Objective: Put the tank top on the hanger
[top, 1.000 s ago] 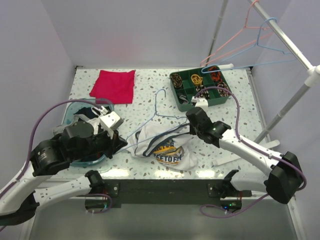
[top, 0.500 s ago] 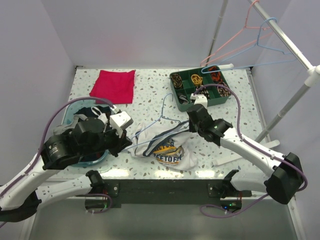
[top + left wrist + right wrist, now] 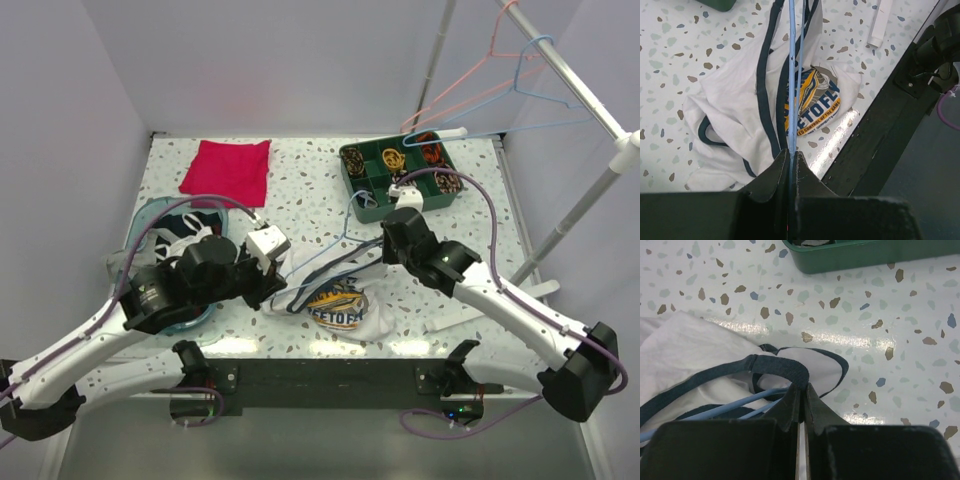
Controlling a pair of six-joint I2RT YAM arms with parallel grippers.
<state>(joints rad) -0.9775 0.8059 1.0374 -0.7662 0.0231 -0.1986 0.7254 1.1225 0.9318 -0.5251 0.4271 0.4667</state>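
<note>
Left fingers point(image 3: 790, 156): closed tight on the wire of the hanger point(image 3: 791, 75), which runs straight out from between them across the shirt.
Right fingers point(image 3: 801, 390): pinched together on a navy-trimmed strap of the tank top point(image 3: 690, 350), with the blue wire just beside them.
Tank top: one, crumpled near the middle of the tabletop's point(image 3: 300, 170) near edge, graphic facing up.
Hanger: one light-blue, across the tank top, hook toward the far edge; whether any of it is inside the shirt cannot be told.
Hung hangers: two, a pink hanger point(image 3: 470, 95) and a blue hanger point(image 3: 540, 95), on the rail point(image 3: 585, 100) above the far right corner.
Red cloth point(image 3: 227, 170): one, folded, by the far left corner.
Green tray point(image 3: 347, 170): one, divided into compartments, near the far right corner, just beyond the hook.
Teal bowl point(image 3: 148, 215): one, at the left edge, holding dark cloth, partly covered by the left arm.
</note>
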